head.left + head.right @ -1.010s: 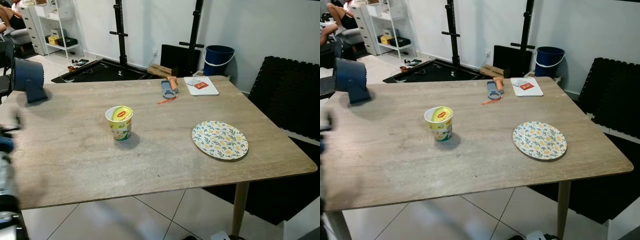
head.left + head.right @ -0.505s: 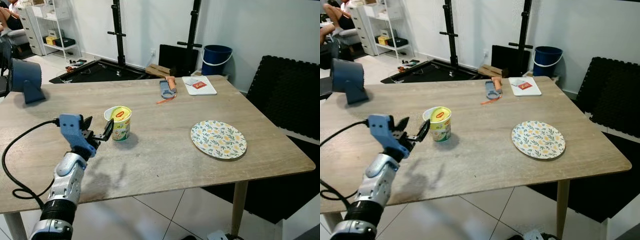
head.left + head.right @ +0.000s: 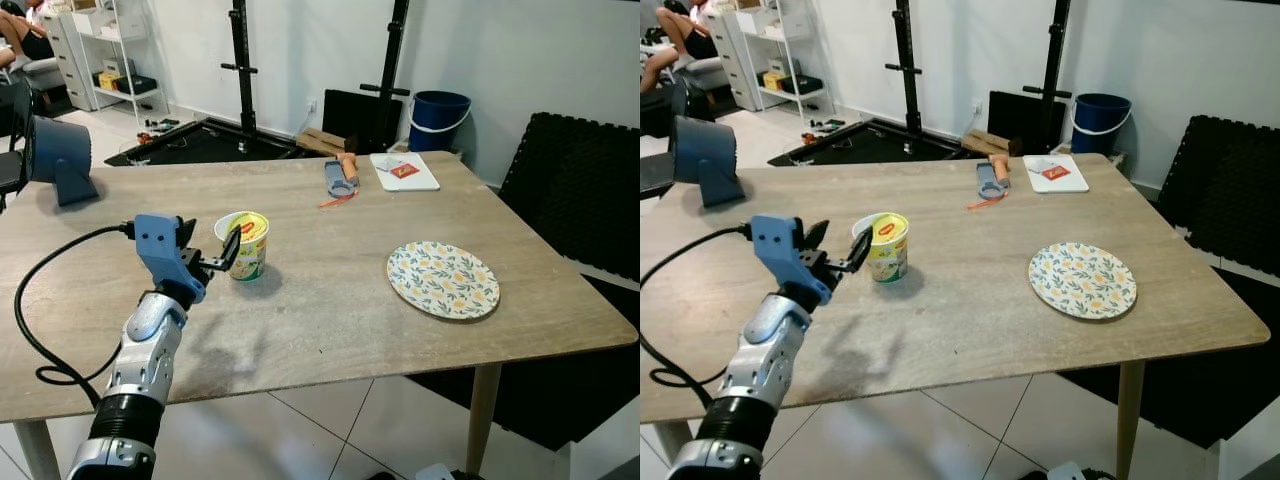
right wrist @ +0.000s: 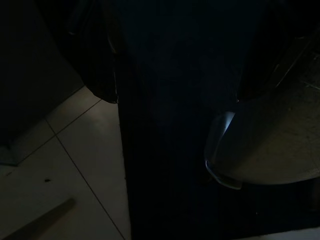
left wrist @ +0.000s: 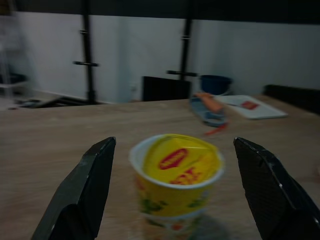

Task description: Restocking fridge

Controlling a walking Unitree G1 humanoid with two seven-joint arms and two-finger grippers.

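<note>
A yellow and white instant noodle cup (image 3: 250, 256) with a partly peeled lid stands upright on the wooden table (image 3: 330, 300), left of its middle. My left gripper (image 3: 212, 240) hovers about level with the cup's rim on the near left side of the cup, open. In the left wrist view the cup (image 5: 177, 185) sits centred between the two black fingers (image 5: 90, 190), a little beyond the tips, with nothing touching it. My right gripper (image 4: 185, 85) hangs in shadow over floor tiles, its fingers apart.
A floral plate (image 3: 443, 280) lies on the table's right side. A grey and orange tool (image 3: 338, 176) and a white board (image 3: 404, 171) lie at the far edge. A blue fan (image 3: 58, 158) stands far left. Black foam mats (image 3: 580, 190) and a blue bucket (image 3: 438, 118) sit beyond.
My left arm has come up into view from the lower left and reached toward the cup, ending with its open fingers just short of it. The cup has not moved.
</note>
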